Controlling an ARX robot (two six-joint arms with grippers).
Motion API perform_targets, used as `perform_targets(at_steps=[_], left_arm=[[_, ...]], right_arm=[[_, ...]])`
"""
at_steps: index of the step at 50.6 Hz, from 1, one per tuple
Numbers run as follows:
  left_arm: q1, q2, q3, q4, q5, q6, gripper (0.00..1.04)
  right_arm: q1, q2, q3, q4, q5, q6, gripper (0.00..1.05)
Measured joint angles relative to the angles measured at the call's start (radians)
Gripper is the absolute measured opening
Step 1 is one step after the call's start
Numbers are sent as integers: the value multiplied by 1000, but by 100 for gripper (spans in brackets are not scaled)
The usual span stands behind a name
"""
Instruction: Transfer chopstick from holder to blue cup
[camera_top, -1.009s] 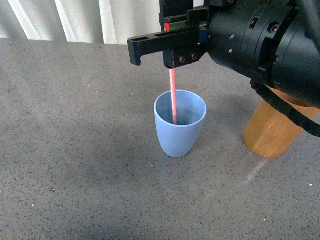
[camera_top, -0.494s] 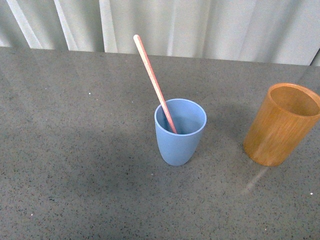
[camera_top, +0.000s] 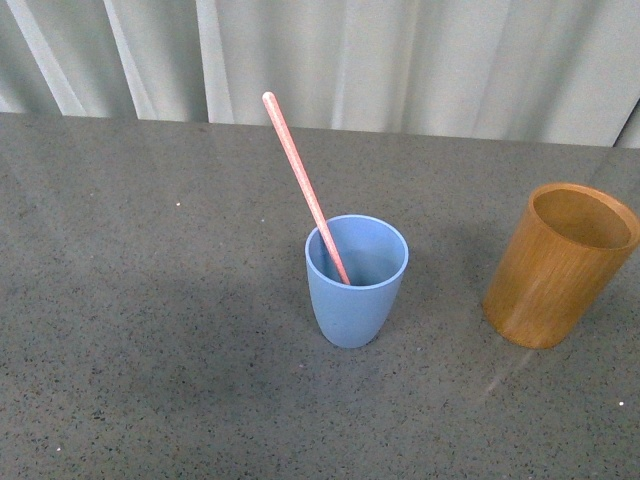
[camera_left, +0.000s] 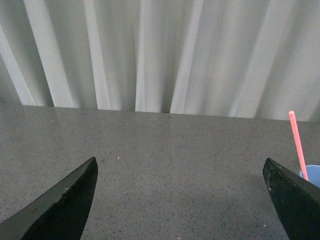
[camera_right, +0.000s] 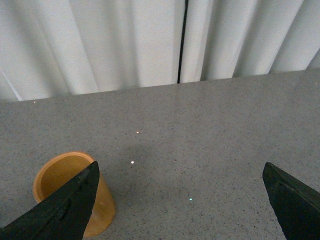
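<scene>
Front view: chopstick (camera_top: 304, 184) in blue cup (camera_top: 355, 283), tip leaning up-left; both end effectors open.

Before you, a grey speckled table (camera_top: 150, 330) runs back to a pale pleated curtain (camera_top: 400, 60) at 12 o'clock. Two vessels stand upright on it, well apart. The blue cup (camera_top: 352, 300) sits near the centre, and the wooden holder (camera_top: 555, 270) stands at its 3 o'clock. The holder's mouth is open to view, showing only its inner wall. A faint pale streak marks the tabletop near the holder, toward 7 o'clock of it.
</scene>
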Motion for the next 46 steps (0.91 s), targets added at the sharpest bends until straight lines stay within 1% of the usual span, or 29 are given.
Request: perform_targets(at_steps=[1,2,3,4,5,6,8,10,11,12,15,16,20,22,26,43,46], left_arm=[[0,0,0,0,0,0,98],[0,0,0,0,0,0,98],[0,0,0,0,-1,0,98],[0,0,0,0,-2,0,98],[0,0,0,0,-1,0,98],[0,0,0,0,-1,0,98],[0,0,0,0,-2,0,98],[0,0,0,0,-3,0,98],[0,0,0,0,-2,0,98],[0,0,0,0,-3,0,98],[0,0,0,0,-2,0,98],[0,0,0,0,-2,0,98],[0,0,0,0,-1,0,98],[0,0,0,0,-1,0,98],[0,0,0,0,-2,0,98],[0,0,0,0,-2,0,98],[0,0,0,0,-1,0,98]], right_arm=[[-7,-4,-18,53,-30,-8,91],[-11,-8,-41,119,-82,-14,88],[-13,-9,-53,149,-105,-16,86],[-17,-11,-79,210,-158,-21,83],[-18,-17,-102,263,-190,-26,79],[-18,-20,-112,283,-202,-27,77],[-17,-41,-148,351,-232,-36,68],[-18,-67,-167,365,-234,-40,60],[-18,-72,-171,365,-233,-41,58],[-19,-87,-180,365,-233,-42,52],[-20,-112,-199,362,-232,-42,42],[-20,-116,-202,360,-232,-42,40],[-21,-142,-222,348,-232,-44,27],[-21,-165,-238,337,-232,-44,17],[-21,-207,-253,316,-233,-49,0],[-21,-348,-296,221,-232,-47,1],[-21,-360,-310,237,-232,-48,1]])
